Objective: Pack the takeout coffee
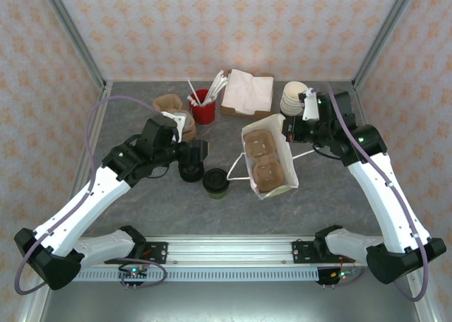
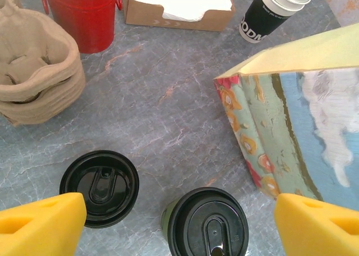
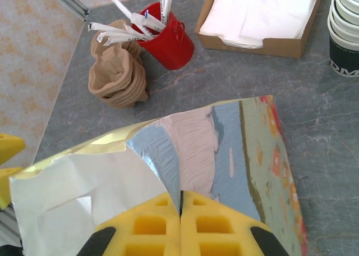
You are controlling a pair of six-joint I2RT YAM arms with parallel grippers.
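Note:
The takeout coffee (image 1: 216, 182), an olive-green cup under a black lid, stands on the table just left of the paper bag (image 1: 281, 147). In the left wrist view the takeout coffee (image 2: 207, 225) sits low between my yellow fingertips (image 2: 42, 225). My left gripper (image 1: 195, 153) hovers above it, open and holding nothing. The paper bag (image 3: 224, 149) stands open with a brown cup carrier (image 1: 263, 159) inside. My right gripper (image 3: 180, 211) is shut on the bag's rim, seen at the bag's right side as the right gripper (image 1: 289, 130).
A squat pile of black lids (image 2: 100, 187) sits left of the cup. Behind it are a stack of brown carriers (image 2: 33, 71), a red cup of straws (image 1: 203, 109), a napkin box (image 1: 247, 92) and a nested cup stack (image 1: 295, 97).

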